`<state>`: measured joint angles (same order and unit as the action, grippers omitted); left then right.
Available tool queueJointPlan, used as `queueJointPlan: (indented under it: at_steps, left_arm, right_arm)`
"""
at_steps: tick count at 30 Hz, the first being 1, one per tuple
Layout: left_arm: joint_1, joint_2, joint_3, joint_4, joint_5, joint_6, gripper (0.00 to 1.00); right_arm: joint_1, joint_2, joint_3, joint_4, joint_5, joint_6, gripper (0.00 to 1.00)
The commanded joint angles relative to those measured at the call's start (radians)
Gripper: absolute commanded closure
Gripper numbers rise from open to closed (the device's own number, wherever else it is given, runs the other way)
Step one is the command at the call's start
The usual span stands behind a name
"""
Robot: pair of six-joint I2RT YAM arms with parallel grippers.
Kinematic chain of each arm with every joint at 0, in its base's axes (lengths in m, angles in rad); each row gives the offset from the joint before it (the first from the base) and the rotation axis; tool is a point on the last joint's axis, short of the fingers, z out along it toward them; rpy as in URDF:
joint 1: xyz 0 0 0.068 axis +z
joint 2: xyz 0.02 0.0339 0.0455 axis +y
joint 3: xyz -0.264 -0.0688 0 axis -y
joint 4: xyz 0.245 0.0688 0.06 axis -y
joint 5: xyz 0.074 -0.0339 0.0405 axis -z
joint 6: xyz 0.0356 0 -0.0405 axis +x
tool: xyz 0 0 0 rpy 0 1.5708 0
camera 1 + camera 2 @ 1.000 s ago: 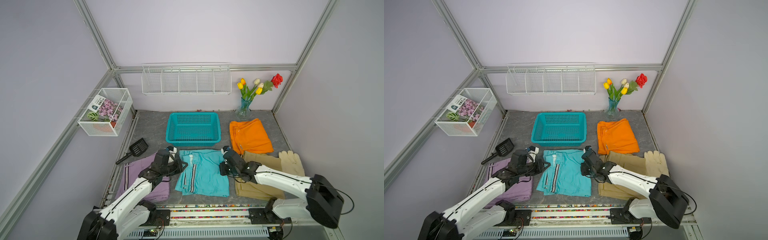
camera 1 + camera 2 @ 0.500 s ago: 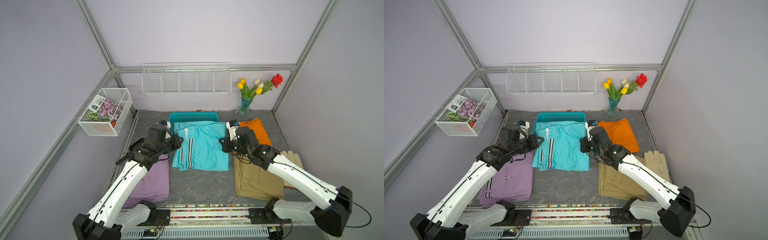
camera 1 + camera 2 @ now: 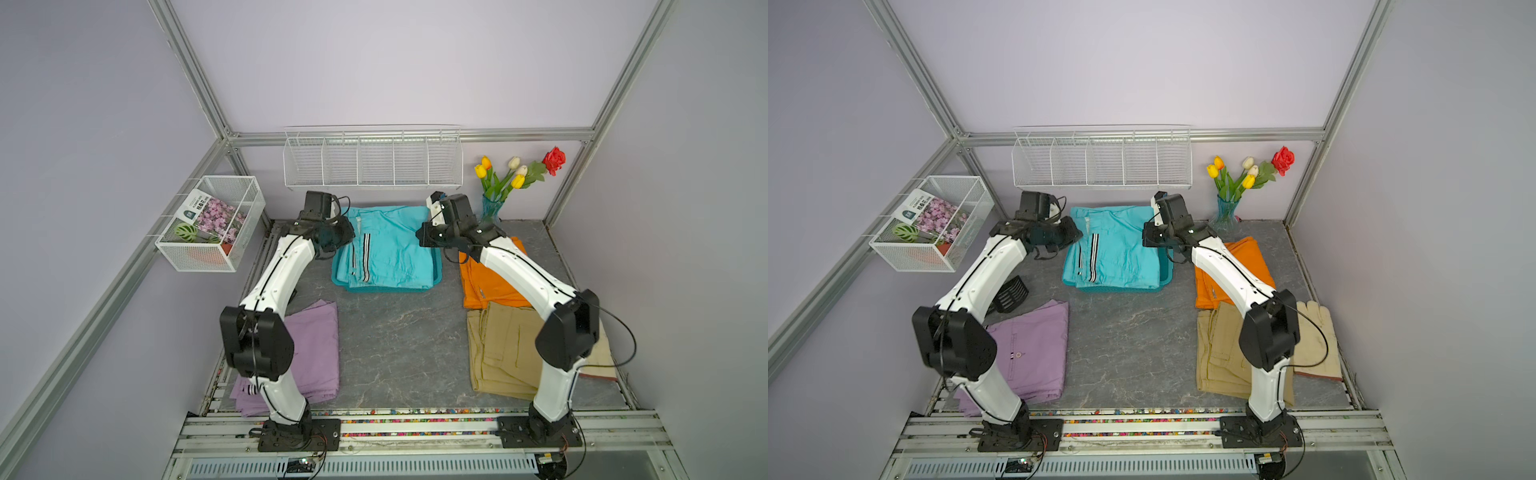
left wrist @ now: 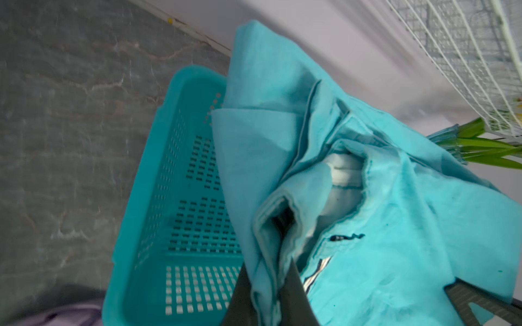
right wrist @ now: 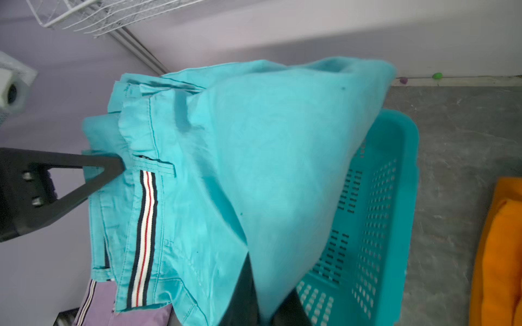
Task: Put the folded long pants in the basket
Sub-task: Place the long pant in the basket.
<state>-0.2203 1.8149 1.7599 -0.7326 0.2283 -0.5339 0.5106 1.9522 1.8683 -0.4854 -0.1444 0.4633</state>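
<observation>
Overhead, left pincer (image 3: 348, 233) and right pincer (image 3: 419, 240) clamp teal pants (image 3: 386, 249) stretched between them over the basket (image 3: 437, 272); only wrist views reveal its perforated bottom.

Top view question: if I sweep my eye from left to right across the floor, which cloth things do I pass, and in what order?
lilac pants → teal striped pants → khaki pants → cream glove. The orange pants are left out, since they sit straight behind the khaki pair.
</observation>
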Motion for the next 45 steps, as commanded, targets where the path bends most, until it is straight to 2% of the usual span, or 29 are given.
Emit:
queueJointPlan:
  at_steps: [1,5,9,19,25,36,43,44,45]
  left_arm:
    - [0.033,0.079,0.107,-0.047,0.003,0.043,1.0]
    - [0.07,0.186,0.165,-0.005,0.108,0.052,1.0]
    - [0.073,0.239,0.155,0.02,0.144,0.057,1.0]
    - [0.073,0.14,-0.108,0.146,0.199,0.005,1.0]
    - [0.073,0.125,-0.195,0.182,0.201,-0.011,1.0]
    - [0.074,0.259,-0.186,0.194,0.184,-0.012,1.0]
    - [0.073,0.28,-0.216,0.19,0.141,-0.028,1.0]
    - [0.073,0.28,-0.213,0.179,0.125,-0.029,1.0]
    - [0.073,0.278,-0.208,0.169,0.116,-0.029,1.0]
  right_arm:
    - [-0.02,0.086,0.102,-0.036,-0.036,-0.024,1.0]
    - [-0.055,0.174,0.16,-0.031,-0.062,-0.024,1.0]
    - [-0.076,0.216,0.157,-0.026,-0.09,-0.018,1.0]
    - [-0.084,0.234,0.045,-0.025,-0.091,-0.028,1.0]
    - [-0.1,0.233,-0.053,0.009,-0.082,-0.023,1.0]
    - [-0.111,0.338,-0.011,-0.011,-0.05,-0.036,1.0]
    - [-0.102,0.316,-0.053,-0.007,0.017,-0.05,1.0]
    - [-0.099,0.309,-0.059,-0.007,0.028,-0.054,0.99]
    - [-0.095,0.302,-0.061,-0.008,0.036,-0.059,0.92]
